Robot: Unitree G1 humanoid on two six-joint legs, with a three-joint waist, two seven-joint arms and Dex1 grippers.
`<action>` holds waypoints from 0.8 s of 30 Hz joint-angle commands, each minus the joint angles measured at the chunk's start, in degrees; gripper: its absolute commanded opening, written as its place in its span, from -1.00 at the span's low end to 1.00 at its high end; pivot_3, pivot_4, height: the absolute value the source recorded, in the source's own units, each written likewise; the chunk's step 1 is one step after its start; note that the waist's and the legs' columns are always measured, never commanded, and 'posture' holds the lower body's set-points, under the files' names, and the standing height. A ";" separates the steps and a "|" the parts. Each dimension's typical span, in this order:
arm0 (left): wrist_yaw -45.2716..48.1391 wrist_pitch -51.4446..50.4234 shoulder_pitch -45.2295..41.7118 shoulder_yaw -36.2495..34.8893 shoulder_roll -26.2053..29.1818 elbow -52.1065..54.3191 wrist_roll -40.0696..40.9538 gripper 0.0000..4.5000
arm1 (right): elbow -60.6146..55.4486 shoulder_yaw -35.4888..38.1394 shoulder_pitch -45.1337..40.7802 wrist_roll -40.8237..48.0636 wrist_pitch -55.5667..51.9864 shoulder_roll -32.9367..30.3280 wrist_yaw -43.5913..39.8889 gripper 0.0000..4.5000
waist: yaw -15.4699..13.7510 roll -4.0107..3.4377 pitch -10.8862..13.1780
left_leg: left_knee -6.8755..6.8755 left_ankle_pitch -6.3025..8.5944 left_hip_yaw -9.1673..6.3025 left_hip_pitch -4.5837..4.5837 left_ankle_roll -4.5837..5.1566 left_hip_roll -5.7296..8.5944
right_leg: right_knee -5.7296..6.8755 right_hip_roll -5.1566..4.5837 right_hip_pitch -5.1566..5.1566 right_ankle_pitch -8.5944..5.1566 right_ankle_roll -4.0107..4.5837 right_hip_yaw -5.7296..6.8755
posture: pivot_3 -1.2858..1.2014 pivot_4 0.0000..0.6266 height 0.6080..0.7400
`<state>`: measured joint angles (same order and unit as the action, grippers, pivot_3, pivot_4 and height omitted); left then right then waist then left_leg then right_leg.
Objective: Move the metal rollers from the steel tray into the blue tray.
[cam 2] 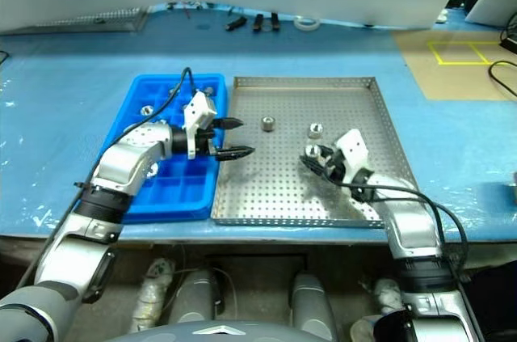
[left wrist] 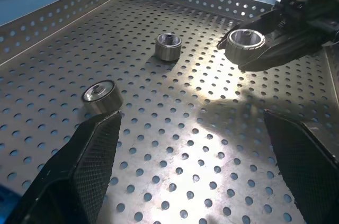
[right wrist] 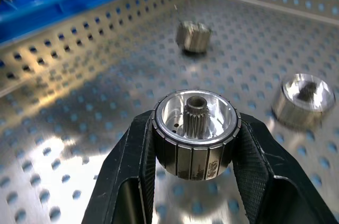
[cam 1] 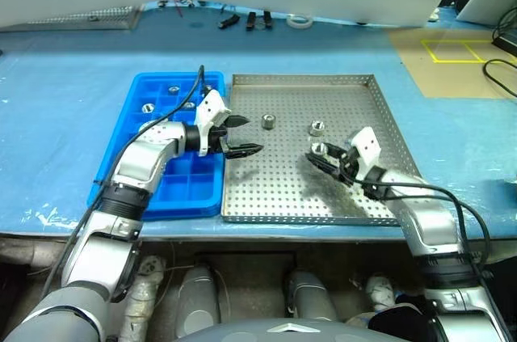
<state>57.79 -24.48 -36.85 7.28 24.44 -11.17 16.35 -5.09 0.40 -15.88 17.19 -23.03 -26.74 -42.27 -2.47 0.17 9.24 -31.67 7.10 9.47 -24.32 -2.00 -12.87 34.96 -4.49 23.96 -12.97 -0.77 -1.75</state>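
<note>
One roller sits pinched between the two black fingers of the right gripper, held just above the holed floor of the steel tray, toward its right half. In the right wrist view the fingers press on either side of its ribbed wall, and its open top shows a small toothed hub in the middle. Two more rollers lie loose on the tray floor: one in the left part of the far half, the other to its right, just beyond the held one. The left gripper hangs over the tray's left edge with its fingers spread wide and nothing between them, pointing toward the right arm. The blue tray lies flush against the steel tray's left side, under the left forearm. Several rollers already rest in its far compartments, among them one by the left wall and one in the far row. Both trays sit on a blue table
</note>
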 commanded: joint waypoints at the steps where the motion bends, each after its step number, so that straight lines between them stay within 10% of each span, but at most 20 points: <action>1: -4.00 -1.47 2.80 -4.87 2.31 5.99 1.15 1.00 | -2.37 -2.51 -6.13 1.62 -0.47 1.56 -1.68 -0.27 | 0.02 0.00 0.00 | 0.05 -0.02 0.00 0.01 -0.03 -0.03 | 0.00 0.00 0.02 0.00 0.00 0.00 | 0.03 -0.52 1.00; 24: -24.29 -13.47 37.65 -28.76 7.32 41.13 9.63 1.00 | 42.55 -14.69 -36.47 -8.92 19.25 18.88 -13.77 -0.27 | -10.48 -0.01 0.03 | 0.39 -0.23 -0.93 -0.80 -0.39 -0.15 | -0.02 0.00 0.32 -0.16 0.28 1.07 | 0.44 -0.52 1.00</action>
<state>34.48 -37.63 0.85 -20.03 31.54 26.87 24.49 34.54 -15.81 -50.15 8.83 -6.40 -8.62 -57.00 -12.95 0.16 9.27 -31.28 6.87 8.53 -25.12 -2.40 -13.03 34.95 -4.49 24.28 -13.13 -0.48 -0.66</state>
